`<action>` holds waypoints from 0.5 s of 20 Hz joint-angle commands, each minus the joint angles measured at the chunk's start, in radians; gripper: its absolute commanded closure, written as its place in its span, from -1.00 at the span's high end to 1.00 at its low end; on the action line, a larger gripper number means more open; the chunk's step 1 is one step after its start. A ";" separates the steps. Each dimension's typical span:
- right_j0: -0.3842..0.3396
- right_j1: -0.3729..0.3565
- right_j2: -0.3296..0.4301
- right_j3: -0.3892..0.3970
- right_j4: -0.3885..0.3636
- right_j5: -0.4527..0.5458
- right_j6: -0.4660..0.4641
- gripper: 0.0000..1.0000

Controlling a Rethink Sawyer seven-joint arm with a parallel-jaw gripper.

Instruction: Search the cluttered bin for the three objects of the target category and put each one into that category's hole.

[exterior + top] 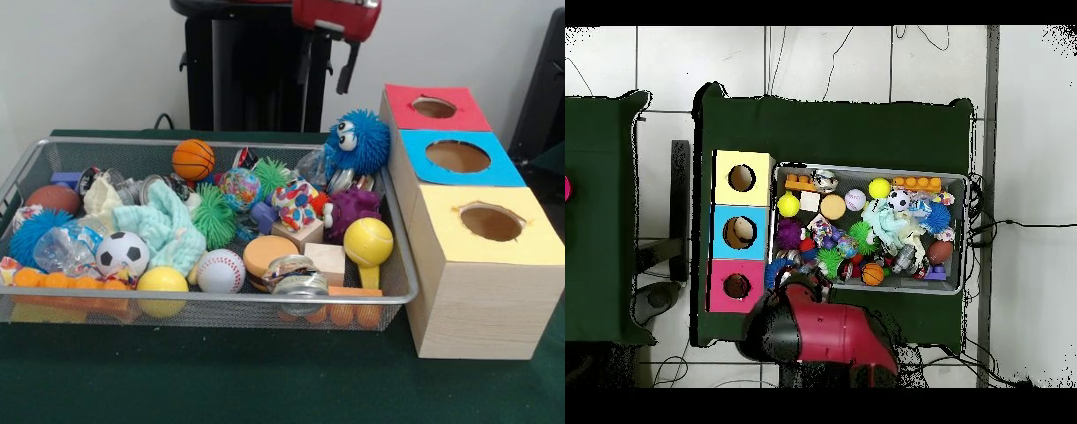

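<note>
The silver wire-mesh bin (221, 299) stands on the green table, full of mixed toys; it also shows in the overhead view (865, 168). No bear or tiger plush shows in the clutter. The red-topped hole (433, 107) is on the farthest box, also seen from overhead (736, 286). My gripper (347, 64) hangs from the red arm (820, 330), drawn back low, just past the bin's far right corner, near the red box. It holds nothing that I can see.
The blue-topped hole (457, 156) and the yellow-topped hole (491, 221) are in line with the red one. A blue spiky googly-eyed ball (357, 141), a purple plush (353, 210), a basketball (192, 159), a soccer ball (122, 253) and a mint cloth (163, 225) lie in the bin.
</note>
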 commanded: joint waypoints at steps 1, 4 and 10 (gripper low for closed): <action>-0.242 0.050 0.280 0.104 -0.215 -0.142 -0.169 1.00; -0.339 0.098 0.342 0.084 -0.300 -0.155 -0.172 1.00; -0.540 0.170 0.479 0.030 -0.441 -0.106 -0.219 1.00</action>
